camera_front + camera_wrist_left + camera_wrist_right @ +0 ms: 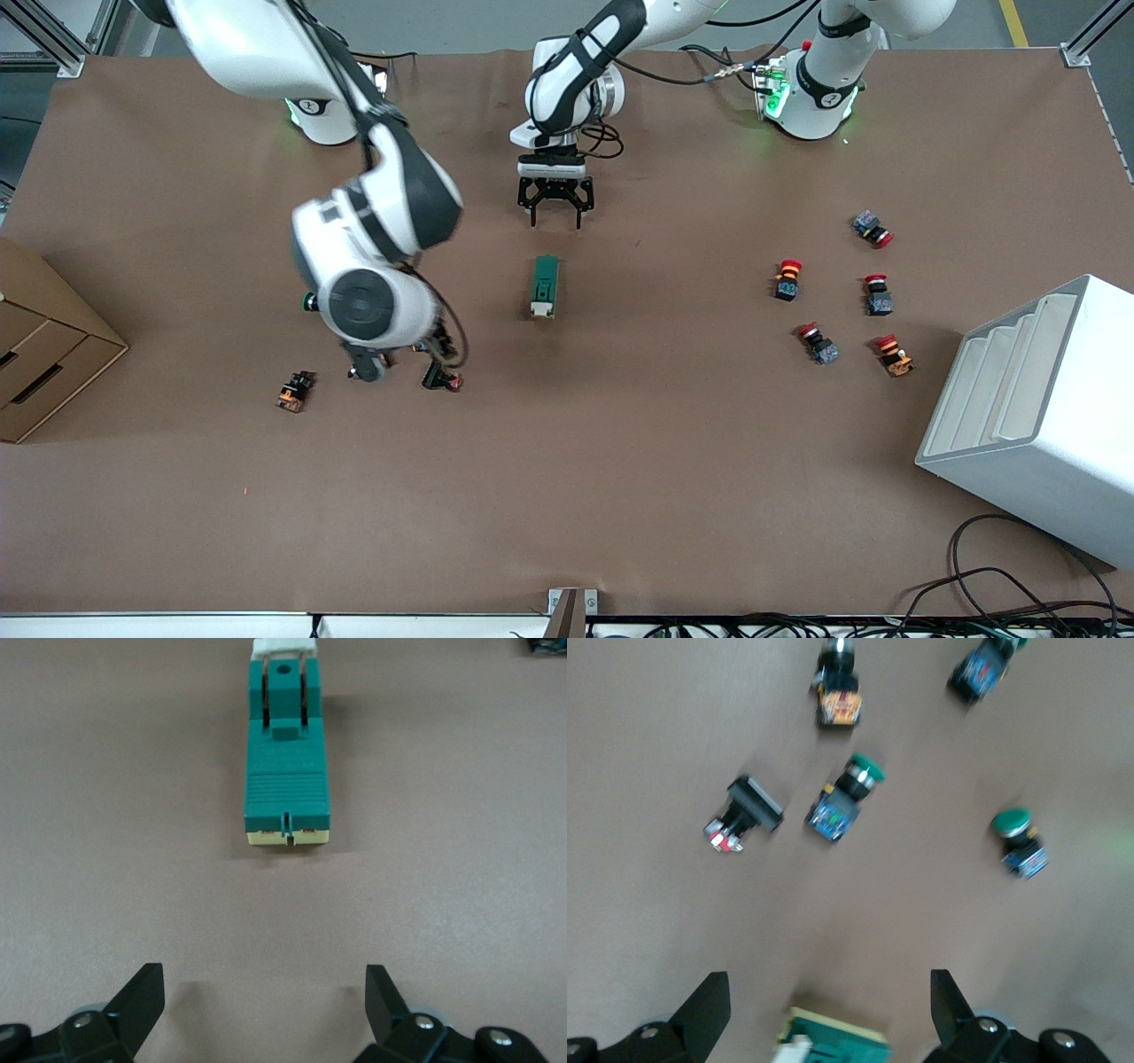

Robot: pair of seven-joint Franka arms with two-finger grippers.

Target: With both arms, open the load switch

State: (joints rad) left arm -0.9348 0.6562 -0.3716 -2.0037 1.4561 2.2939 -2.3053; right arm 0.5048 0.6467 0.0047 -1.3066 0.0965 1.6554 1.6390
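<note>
The load switch [544, 286] lies in the middle of the table, a dark-green block with its white tab at the end nearer the front camera. My left gripper [555, 208] is over the bare table just off the switch's other end. In the left wrist view this gripper [263, 979] is open and empty, and the load switch [286, 771] lies straight ahead of it. My right gripper [828, 988] is also open and empty. The tab end of the load switch [837, 1041] shows between its fingers at the edge of that view. In the front view the right wrist [363, 306] hides that gripper.
Green push-buttons [846, 802] [1019, 842], a black part [440, 377] and an orange one [295, 391] lie around the right arm. Several red-capped push-buttons [787, 279] lie toward the left arm's end, beside a white rack [1036, 416]. A cardboard box [44, 346] stands at the right arm's end.
</note>
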